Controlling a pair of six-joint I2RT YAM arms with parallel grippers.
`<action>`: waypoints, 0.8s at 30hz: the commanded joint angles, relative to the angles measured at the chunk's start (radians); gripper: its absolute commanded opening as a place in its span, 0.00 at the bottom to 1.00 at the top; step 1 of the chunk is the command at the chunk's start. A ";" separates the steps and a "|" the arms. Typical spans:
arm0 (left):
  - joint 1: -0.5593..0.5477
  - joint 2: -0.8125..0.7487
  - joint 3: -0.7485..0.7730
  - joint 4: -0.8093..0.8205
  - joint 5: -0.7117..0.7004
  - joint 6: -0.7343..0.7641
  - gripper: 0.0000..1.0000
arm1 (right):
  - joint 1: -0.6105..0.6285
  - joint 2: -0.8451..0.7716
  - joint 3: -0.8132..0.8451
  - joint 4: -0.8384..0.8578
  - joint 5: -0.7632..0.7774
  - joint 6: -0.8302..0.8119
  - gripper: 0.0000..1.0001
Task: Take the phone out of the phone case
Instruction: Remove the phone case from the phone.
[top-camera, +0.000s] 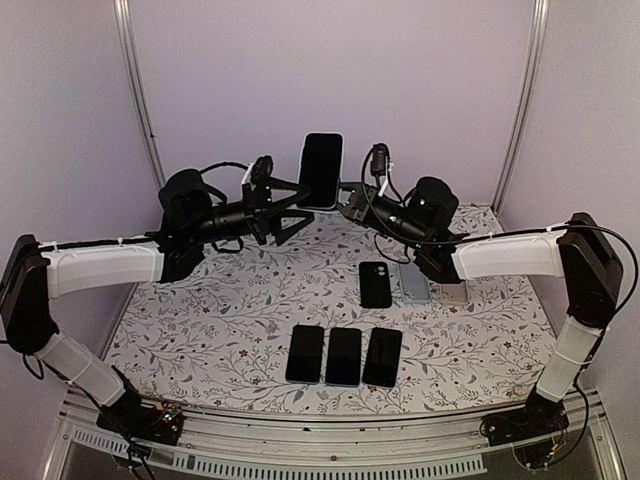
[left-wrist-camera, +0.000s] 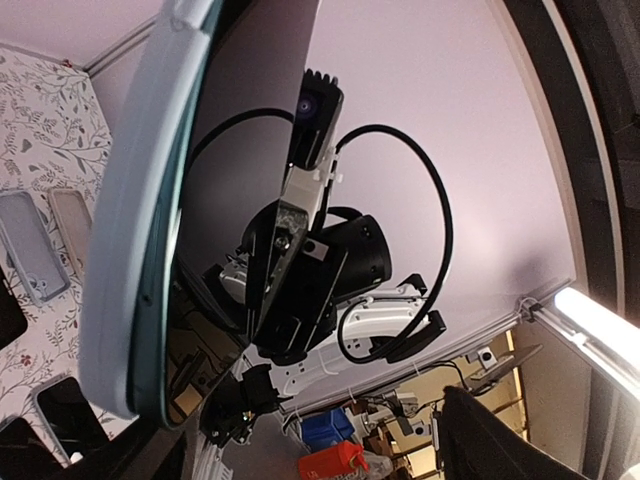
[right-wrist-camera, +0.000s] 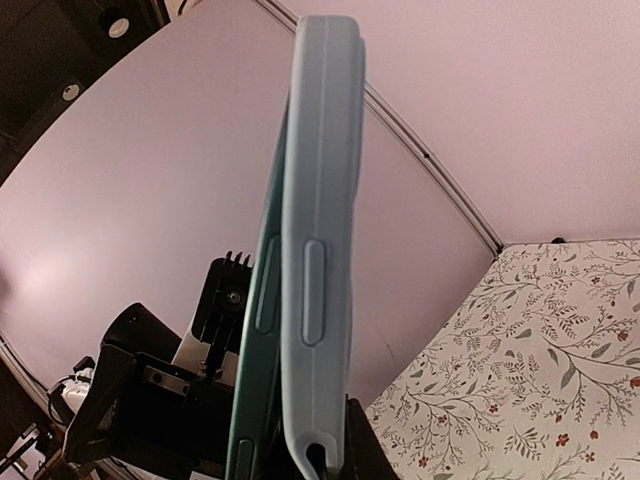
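Note:
A phone with a dark screen sits in a pale blue case (top-camera: 321, 170), held upright above the back of the table. My right gripper (top-camera: 347, 206) is shut on its lower right end. In the right wrist view the case (right-wrist-camera: 318, 200) shows edge-on, and the teal phone edge (right-wrist-camera: 262, 300) stands beside it, out of the case wall on that side; the right gripper (right-wrist-camera: 322, 452) clamps the bottom end. My left gripper (top-camera: 300, 208) is open beside the phone's left edge. In the left wrist view the case rim (left-wrist-camera: 130, 250) and dark screen (left-wrist-camera: 240, 130) fill the left, next to the shut right gripper.
Three dark phones (top-camera: 343, 356) lie in a row near the front of the floral table (top-camera: 200, 320). A black case (top-camera: 375, 284), a grey case (top-camera: 414, 283) and a clear case (top-camera: 452, 292) lie at the right. Purple walls enclose the back and sides.

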 joint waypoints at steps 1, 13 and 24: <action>-0.013 0.013 -0.017 0.058 -0.038 -0.032 0.84 | 0.011 -0.001 0.045 0.101 0.046 -0.025 0.00; -0.013 0.043 -0.022 0.124 -0.071 -0.078 0.84 | 0.028 0.015 0.046 0.115 0.031 -0.033 0.00; -0.007 0.018 -0.078 0.170 -0.145 -0.103 0.83 | 0.030 0.032 0.043 0.160 -0.007 0.030 0.00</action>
